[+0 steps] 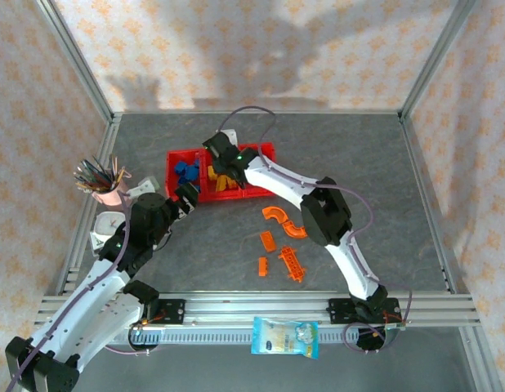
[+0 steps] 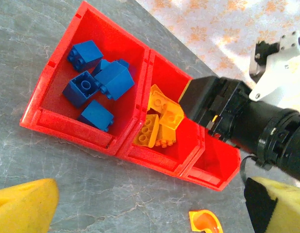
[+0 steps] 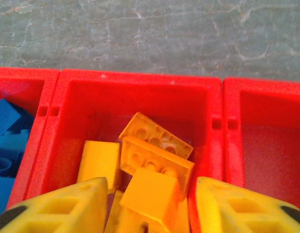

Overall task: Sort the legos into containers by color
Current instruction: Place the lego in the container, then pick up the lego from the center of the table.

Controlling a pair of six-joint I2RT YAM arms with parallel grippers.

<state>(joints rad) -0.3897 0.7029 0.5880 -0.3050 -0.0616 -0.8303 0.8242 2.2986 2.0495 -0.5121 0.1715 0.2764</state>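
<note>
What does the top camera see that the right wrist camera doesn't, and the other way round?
Top view: orange pieces lying on the table, a pink pen cup and a packet at the front edge.
Right wrist view: the bumps on the yellow bricks up close, and the right gripper open above a pile of yellow bricks.
Both: the red bins, with yellow bricks in the middle bin and blue bricks in the bin beside it.
</note>
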